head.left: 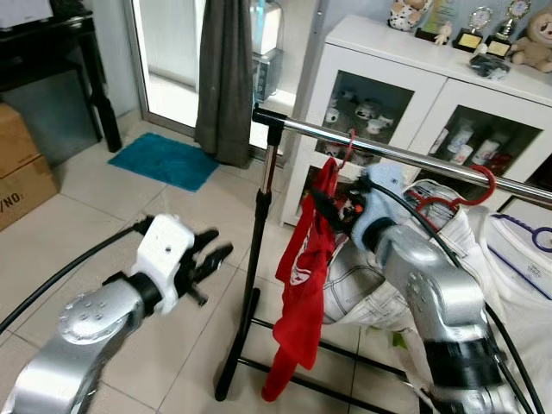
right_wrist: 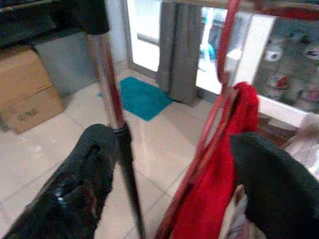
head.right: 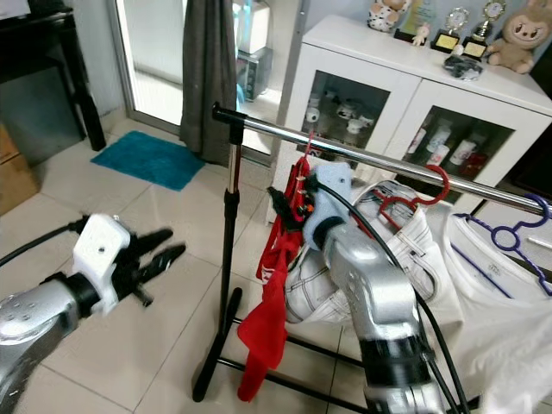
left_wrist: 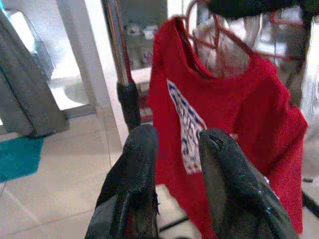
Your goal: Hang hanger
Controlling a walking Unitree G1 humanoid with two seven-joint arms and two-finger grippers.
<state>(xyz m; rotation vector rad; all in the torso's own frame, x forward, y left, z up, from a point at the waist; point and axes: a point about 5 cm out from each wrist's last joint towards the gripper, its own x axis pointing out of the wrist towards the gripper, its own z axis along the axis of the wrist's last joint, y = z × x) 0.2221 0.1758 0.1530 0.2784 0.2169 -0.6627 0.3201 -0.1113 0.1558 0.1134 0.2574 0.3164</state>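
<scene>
- A chrome clothes rail (head.left: 388, 147) crosses the head views from between 11 and 12 o'clock down toward 3 o'clock, carried on a black upright stand (head.left: 254, 285) on the tiled floor (head.left: 129, 216).
- A red hanger (head.left: 345, 151) has its hook over the rail near the stand end, at about 1 o'clock from the middle of the left eye view.
- A red T-shirt (head.left: 302, 293) with a printed chest patch hangs from that hanger, drooping down toward 6 o'clock.
- The right gripper (right_wrist: 169, 174) is up at the hanger's neck; in its wrist view the two black fingers (right_wrist: 75, 184) stand wide apart, with the red hanger wire and the shirt collar between them. I cannot tell whether either finger touches the hanger.
- The left gripper (head.left: 207, 254) hovers at about 8 o'clock, well apart from the stand, over the tiles. Its fingers (left_wrist: 139, 189) are a little apart and hold nothing; its wrist view looks past them at the shirt.
- Farther along the rail, toward 3 o'clock, a second red hanger (head.left: 466, 194) carries a pale checked garment (head.left: 362, 285), and a purple hanger (head.right: 509, 237) carries a white one (head.right: 492, 310).
- Behind the rail stands a white glass-door cabinet (head.left: 388, 78) with trophies and a plush toy on top.
- A grey curtain (head.left: 224, 78) hangs at 12 o'clock, a teal mat (head.left: 164, 159) lies at 10 o'clock, and a cardboard box (head.left: 21, 164) sits at 9 o'clock.
</scene>
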